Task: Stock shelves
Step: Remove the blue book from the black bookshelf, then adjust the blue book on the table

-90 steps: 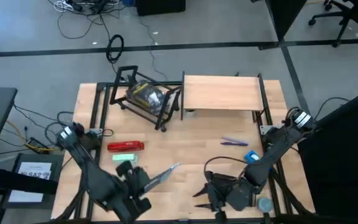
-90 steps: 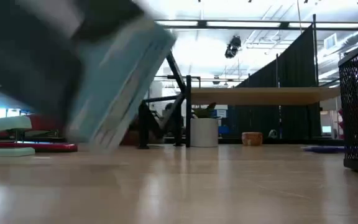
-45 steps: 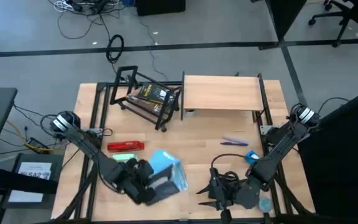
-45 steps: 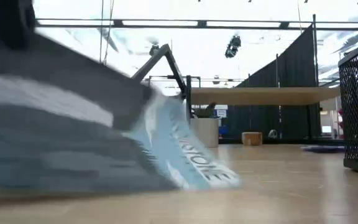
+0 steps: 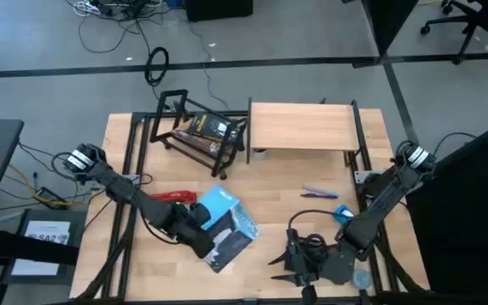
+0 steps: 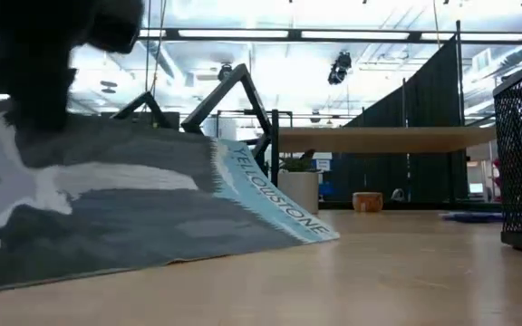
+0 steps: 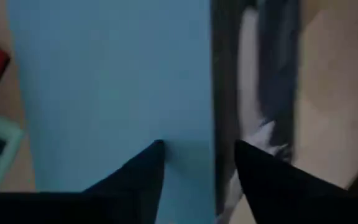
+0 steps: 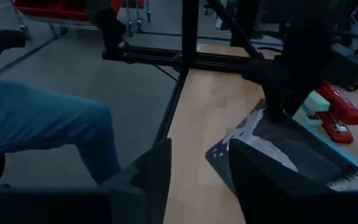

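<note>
The left gripper is open over a blue Yellowstone book, which is tilted with one edge resting on the table near the middle of the front edge. The black rack is sitting tipped over at the back left with a packet in it, and the wood-top shelf is right beside it at the back. The right gripper is hanging out by the front right edge, fingers spread apart, gripping nothing.
</note>
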`<act>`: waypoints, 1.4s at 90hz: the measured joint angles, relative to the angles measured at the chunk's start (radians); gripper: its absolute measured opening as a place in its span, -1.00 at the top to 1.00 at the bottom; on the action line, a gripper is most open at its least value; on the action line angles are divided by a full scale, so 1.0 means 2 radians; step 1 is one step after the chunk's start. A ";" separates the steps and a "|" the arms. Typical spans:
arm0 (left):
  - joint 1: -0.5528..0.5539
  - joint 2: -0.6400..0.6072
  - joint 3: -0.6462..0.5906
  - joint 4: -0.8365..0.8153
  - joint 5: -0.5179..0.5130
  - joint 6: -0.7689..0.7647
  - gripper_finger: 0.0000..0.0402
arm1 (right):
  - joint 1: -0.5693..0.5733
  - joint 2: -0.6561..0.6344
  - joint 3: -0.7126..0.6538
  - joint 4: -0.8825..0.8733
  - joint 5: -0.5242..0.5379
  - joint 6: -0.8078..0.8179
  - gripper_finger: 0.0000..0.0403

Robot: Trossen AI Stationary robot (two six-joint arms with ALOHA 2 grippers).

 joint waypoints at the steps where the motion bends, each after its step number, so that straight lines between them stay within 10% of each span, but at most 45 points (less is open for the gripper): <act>1: 0.001 0.000 0.000 0.003 0.000 -0.001 0.08 | 0.000 0.000 0.000 0.000 0.000 0.000 0.35; 27: 0.008 0.001 0.000 0.085 0.003 -0.033 0.91 | 0.000 0.000 0.000 -0.003 0.000 0.002 0.35; 70: 0.002 0.029 0.141 -0.037 -0.102 0.107 0.99 | 0.001 0.000 0.000 -0.009 0.000 0.003 0.35; 87: 0.012 0.062 0.139 -0.068 -0.020 0.127 0.63 | 0.001 0.001 0.000 -0.009 0.001 0.003 0.35; 109: 0.028 0.120 0.139 -0.101 -0.018 0.148 -0.19 | 0.001 0.001 0.000 -0.011 0.001 0.003 0.35; 126: 0.042 0.171 0.139 -0.124 -0.021 0.128 -0.42 | 0.001 0.001 0.000 -0.016 0.001 0.003 0.35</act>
